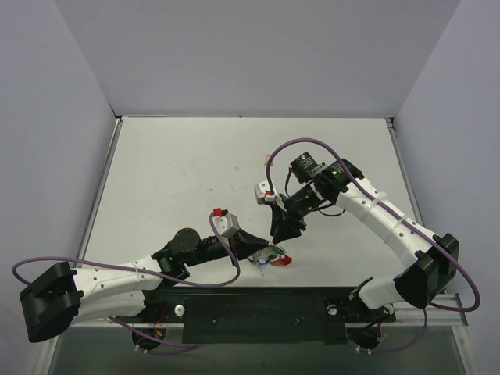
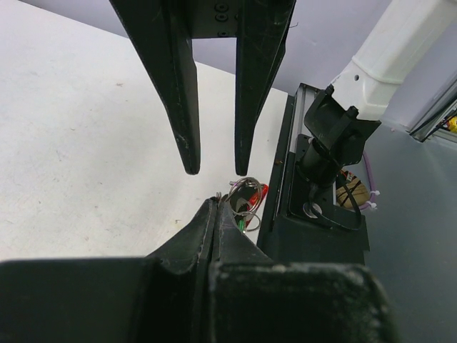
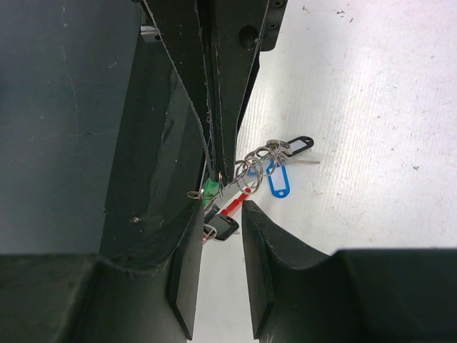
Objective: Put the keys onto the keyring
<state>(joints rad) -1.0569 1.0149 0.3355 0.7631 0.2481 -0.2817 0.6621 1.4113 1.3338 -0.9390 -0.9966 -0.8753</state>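
The keys (image 1: 273, 256) hang in a small bunch above the table near its front edge, with silver rings, a red bit and tags. In the right wrist view the linked keyring (image 3: 250, 166) carries a blue tag (image 3: 277, 182), a black tag (image 3: 296, 146), a red piece (image 3: 232, 205) and a black key head (image 3: 226, 227). My left gripper (image 3: 223, 170) comes in low from the left and is shut, pinching a ring of the bunch at its tips (image 2: 216, 202). My right gripper (image 3: 221, 207) hangs just above the bunch, open, its fingers (image 2: 187, 121) straddling the left gripper's tip.
A black mounting rail (image 1: 258, 308) runs along the near edge. The right arm's base (image 2: 335, 136) stands on it close by. White table (image 1: 195, 172) stretches behind; grey walls enclose the back and sides.
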